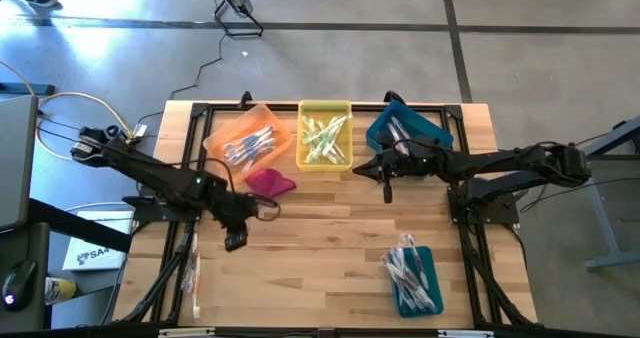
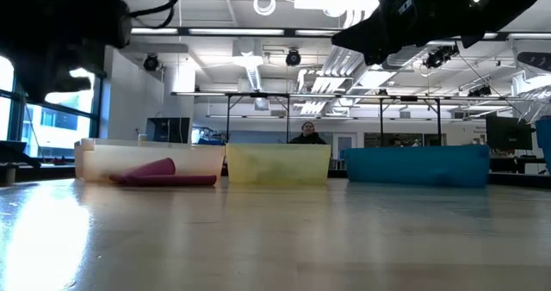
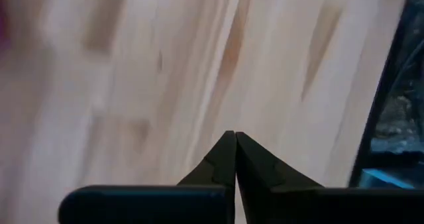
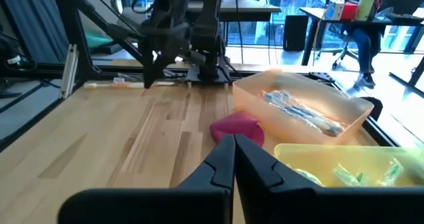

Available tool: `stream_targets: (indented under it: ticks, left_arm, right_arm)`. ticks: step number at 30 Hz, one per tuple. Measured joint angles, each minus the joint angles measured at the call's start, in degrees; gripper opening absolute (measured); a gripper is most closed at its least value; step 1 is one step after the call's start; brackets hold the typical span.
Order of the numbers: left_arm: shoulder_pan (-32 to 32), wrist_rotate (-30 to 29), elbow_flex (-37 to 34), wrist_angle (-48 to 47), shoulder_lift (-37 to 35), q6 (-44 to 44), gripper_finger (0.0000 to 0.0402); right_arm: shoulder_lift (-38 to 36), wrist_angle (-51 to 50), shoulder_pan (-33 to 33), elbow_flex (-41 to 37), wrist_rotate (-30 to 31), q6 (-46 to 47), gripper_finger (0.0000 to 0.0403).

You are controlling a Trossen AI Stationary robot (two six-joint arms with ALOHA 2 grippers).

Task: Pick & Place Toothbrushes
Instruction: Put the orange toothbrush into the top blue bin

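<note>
Toothbrushes lie in the orange bin (image 1: 247, 138), the yellow bin (image 1: 324, 133) and the teal bin (image 1: 405, 128) along the far edge. More toothbrushes (image 1: 408, 263) lie in a teal tray (image 1: 418, 281) at the near right. A few loose toothbrushes (image 1: 193, 273) lie by the table's left edge. My left gripper (image 1: 235, 242) is shut on nothing above bare wood, near the magenta cloth (image 1: 270, 182); its fingertips (image 3: 234, 136) meet. My right gripper (image 1: 360, 169) is shut on nothing and level, in front of the yellow bin and pointing toward the table's left.
The magenta cloth (image 4: 236, 128) lies on the wood in front of the orange bin (image 4: 301, 108). A black frame rail (image 1: 320, 106) runs behind the bins. Bare wood spreads across the table's middle (image 1: 320, 248). A person (image 2: 307, 134) sits far behind the table.
</note>
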Motion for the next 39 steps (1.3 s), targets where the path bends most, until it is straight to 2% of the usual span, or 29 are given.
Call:
stream_targets:
  ticks: [12, 24, 30, 35, 39]
  left_arm:
    - [-11.7, 10.0, 0.6, -4.5, 8.0, -33.3, 0.0000]
    - [-23.8, 10.4, 5.8, -6.5, 16.7, -59.1, 0.0000]
    - [-28.3, 11.0, 7.4, -9.9, 23.1, -66.6, 0.0000]
    - [-28.5, 17.2, 9.3, -14.8, 27.9, -66.9, 0.0000]
    - [-28.5, 20.5, 11.1, -19.6, 29.1, -65.7, 0.0000]
  right_arm:
    - [0.0, 0.4, 0.0, 0.0, 0.0, -0.3, 0.0002]
    - [0.0, -0.5, 0.0, 0.0, -0.2, -2.3, 0.0002]
    - [0.0, -1.0, 0.0, 0.0, -0.2, -2.6, 0.0002]
    - [0.0, -1.0, 0.0, 0.0, -0.3, -2.6, 0.0002]
    - [0.0, -1.3, 0.0, 0.0, -0.4, -2.6, 0.0002]
